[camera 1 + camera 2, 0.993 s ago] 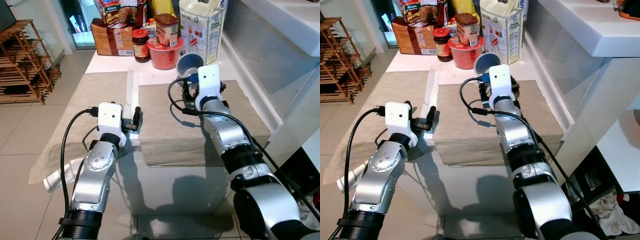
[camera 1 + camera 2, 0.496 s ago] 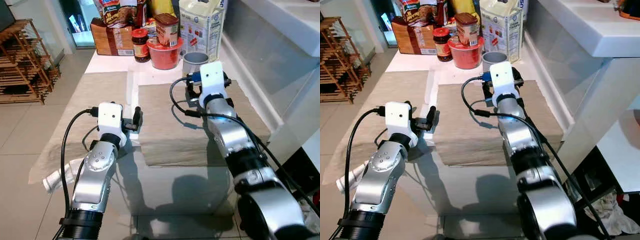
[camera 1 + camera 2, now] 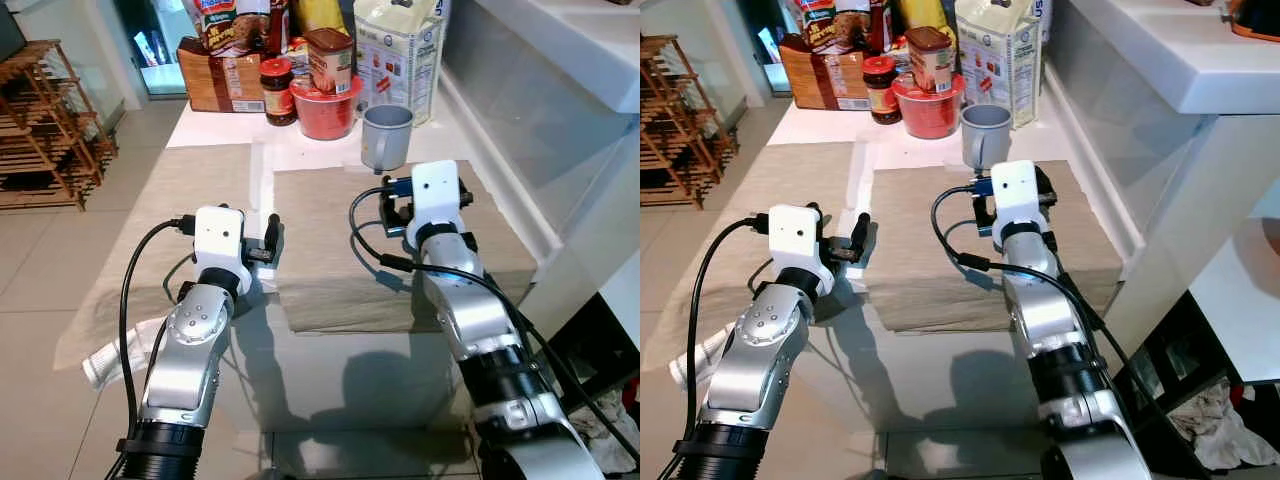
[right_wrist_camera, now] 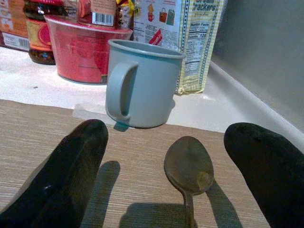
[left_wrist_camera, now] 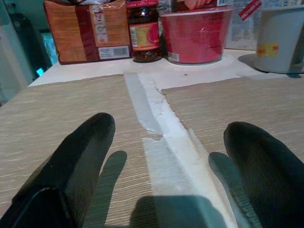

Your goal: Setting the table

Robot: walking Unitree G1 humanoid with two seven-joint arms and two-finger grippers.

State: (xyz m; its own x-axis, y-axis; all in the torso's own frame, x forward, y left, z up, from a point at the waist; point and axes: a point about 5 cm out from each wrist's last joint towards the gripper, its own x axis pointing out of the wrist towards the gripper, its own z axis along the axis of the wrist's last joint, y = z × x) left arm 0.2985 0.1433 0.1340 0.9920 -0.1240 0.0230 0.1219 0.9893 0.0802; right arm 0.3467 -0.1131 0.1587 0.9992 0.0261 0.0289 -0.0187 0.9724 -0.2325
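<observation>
A grey mug [image 3: 385, 137] stands upright at the far edge of the right beige placemat [image 3: 330, 270], its handle [image 4: 119, 90] turned toward me. A metal spoon [image 4: 189, 171] lies on that mat just short of the mug, bowl end toward it. My right gripper [image 4: 168, 145] is open, low over the mat, with the spoon between its fingers [image 4: 80, 156] untouched and the mug a short way ahead. My left gripper [image 5: 171, 130] is open and holds nothing, over the white gap between the right mat and the left placemat [image 3: 190, 190].
Behind the mug stand a red bowl [image 3: 327, 105], a jam jar [image 3: 281, 90], a cracker box [image 3: 400, 50] and a brown bag [image 3: 222, 80]. A white counter wall [image 3: 520, 130] borders the table's right side. A wooden rack [image 3: 45, 130] stands on the floor to the left.
The mug, tilted in my right gripper a second ago, now stands upright and free. The right gripper has opened and drawn back toward me. The left arm has not moved.
</observation>
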